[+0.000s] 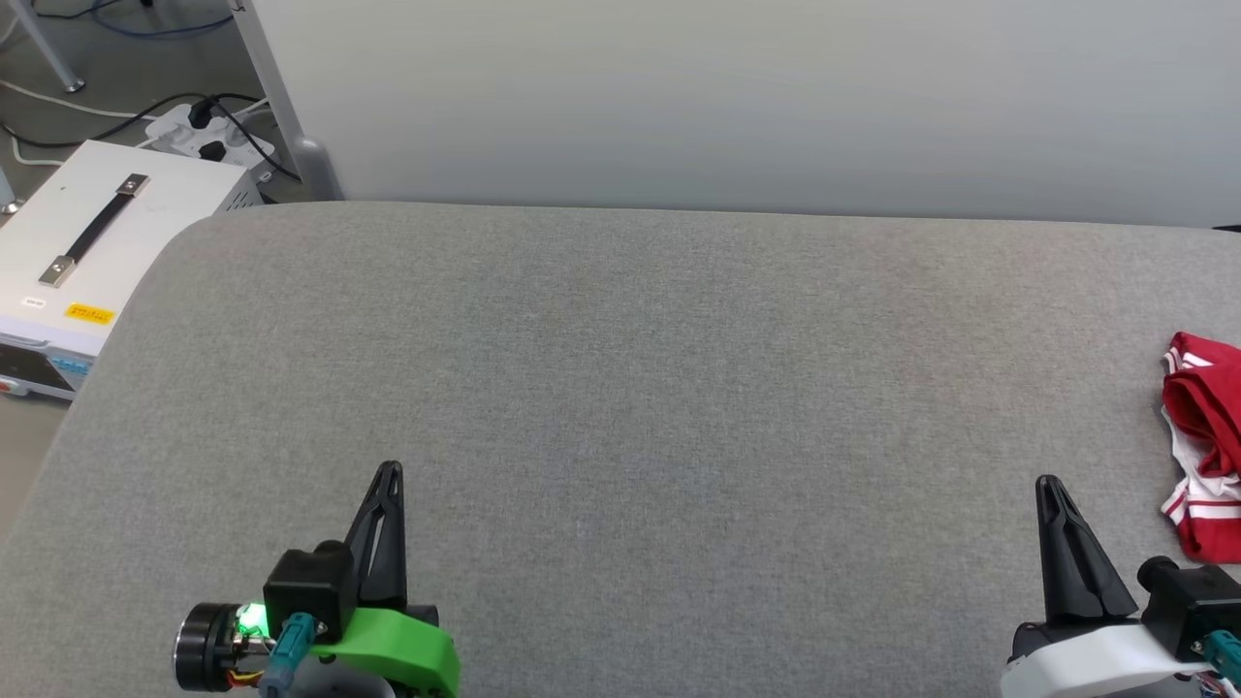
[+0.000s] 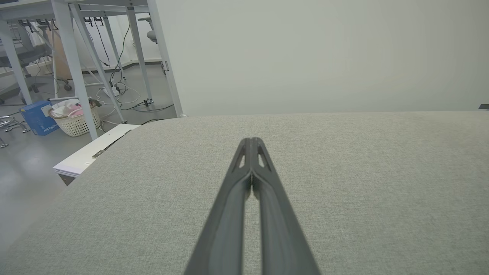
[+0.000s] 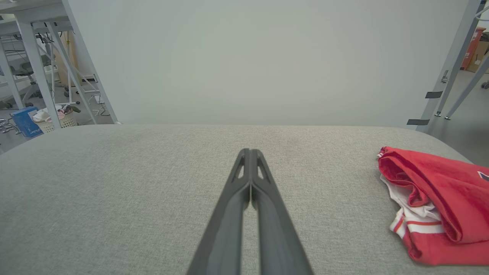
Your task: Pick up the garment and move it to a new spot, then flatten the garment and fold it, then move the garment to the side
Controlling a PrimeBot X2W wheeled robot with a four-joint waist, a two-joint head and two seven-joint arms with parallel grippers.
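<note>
1. Left pincer point(image 1: 390, 471), green mount: near edge of counter point(image 1: 620, 388), lower left of head view. Long dark fingers point(image 2: 267, 214) pressed together at the tips, holding nothing, poised over bare grey fabric; they do not touch it.

2. Right pincer point(image 1: 1048, 482), white mount: near edge, lower right of head view. Fingers point(image 3: 271, 221) likewise pressed together, holding nothing, well apart from the left pincer.

3. Counter: grey woven covering, rounded corners.

4. Garment point(image 1: 1205, 427): red with white and red-and-white striped trim, folded in a bundle at the counter's right end, lying near the right pincer on its outer side and not touching it. Partly cut off by the head view's edge; its red folds point(image 3: 443, 191) are seen in the right wrist view.

5. White case point(image 1: 107, 242): black strap handle, yellow label, on the floor off the counter's far left corner.

6. Power strip point(image 1: 206, 134): beyond the case, black plugs inserted.

7. Pale partition point(image 1: 737, 97): upright behind the counter's far edge.

8. White basket point(image 2: 75, 123): on the floor farther off, among table legs; contents pale and pink cloth or paper, not distinguishable.

9. Blue box point(image 2: 36, 119): just beside the basket; contents not visible.
</note>
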